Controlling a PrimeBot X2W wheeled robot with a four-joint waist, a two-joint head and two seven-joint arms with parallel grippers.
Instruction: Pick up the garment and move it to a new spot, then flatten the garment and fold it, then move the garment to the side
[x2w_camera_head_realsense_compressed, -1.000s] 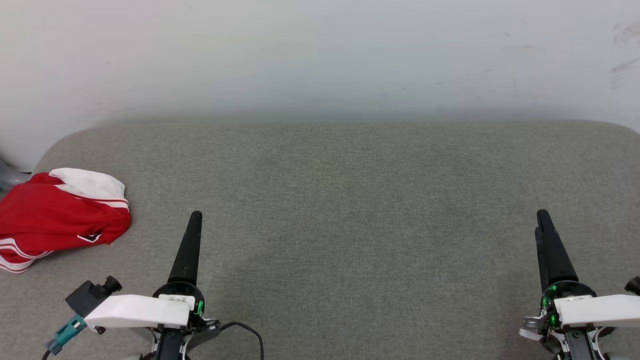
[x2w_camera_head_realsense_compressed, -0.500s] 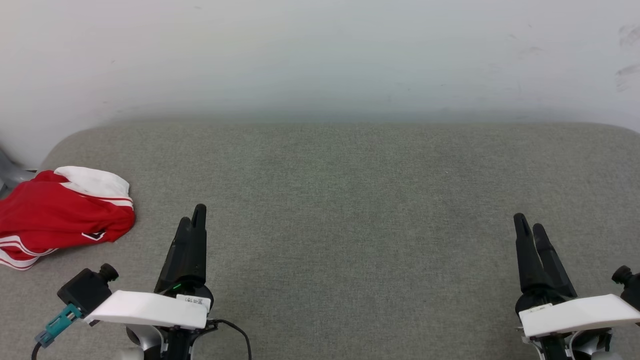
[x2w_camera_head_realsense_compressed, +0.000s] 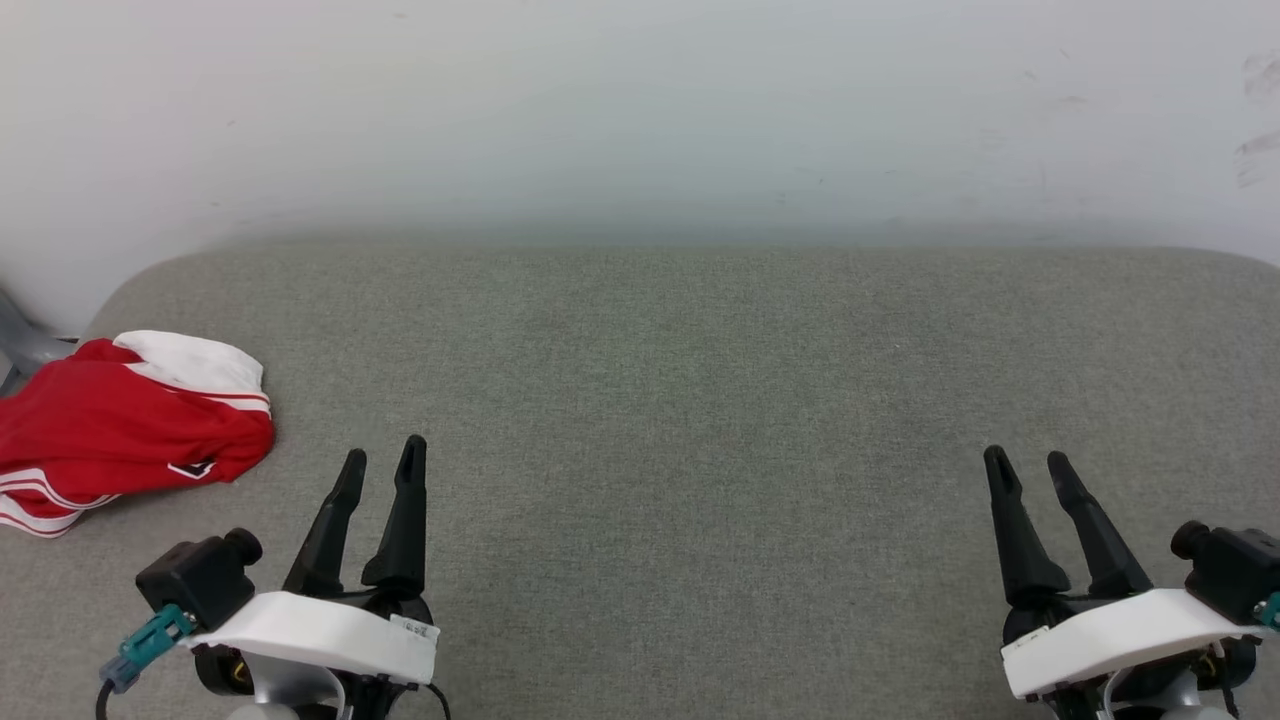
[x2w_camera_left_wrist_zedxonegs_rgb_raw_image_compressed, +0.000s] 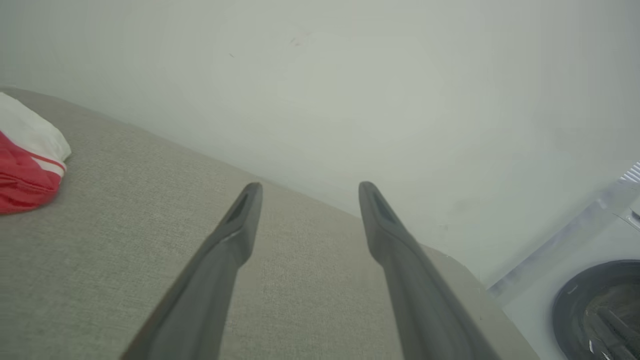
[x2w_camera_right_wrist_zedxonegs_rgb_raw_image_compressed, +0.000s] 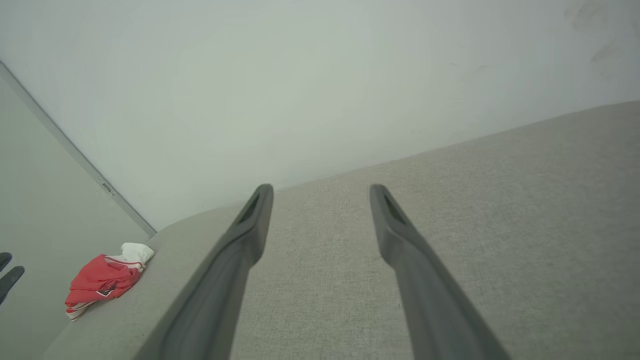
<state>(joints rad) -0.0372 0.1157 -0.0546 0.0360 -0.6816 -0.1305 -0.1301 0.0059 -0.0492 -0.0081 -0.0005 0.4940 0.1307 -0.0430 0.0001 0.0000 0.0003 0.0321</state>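
The garment (x2w_camera_head_realsense_compressed: 130, 420) lay crumpled in a heap at the far-L end of the grey fabric-covered worktop (x2w_camera_head_realsense_compressed: 680, 400), close to its rounded L corner. It showed a red body w/ a white sleeve bunched on the side toward the wall (x2w_camera_head_realsense_compressed: 640, 120), red-and-white stripe trim along the near edge, and a small black-and-white bit of print on its R side. Nothing touched it. The L gripper (x2w_camera_head_realsense_compressed: 383, 451) sat at the near edge, near the garment's R side but apart from it. Its fingers pointed toward the wall and were spread w/ a clear gap and nothing btwn them. The R gripper (x2w_camera_head_realsense_compressed: 1027, 458) was well apart toward the worktop's R end, its fingers likewise spread and empty over bare fabric. Neither gripper's tips touched the fabric. In the L wrist view the garment sat at the L edge, white part toward the wall, and a white appliance (x2w_camera_left_wrist_zedxonegs_rgb_raw_image_compressed: 595, 295) w/ a dark round opening stood past the worktop's end at lower R. In the R wrist view the garment lay small at the far end.
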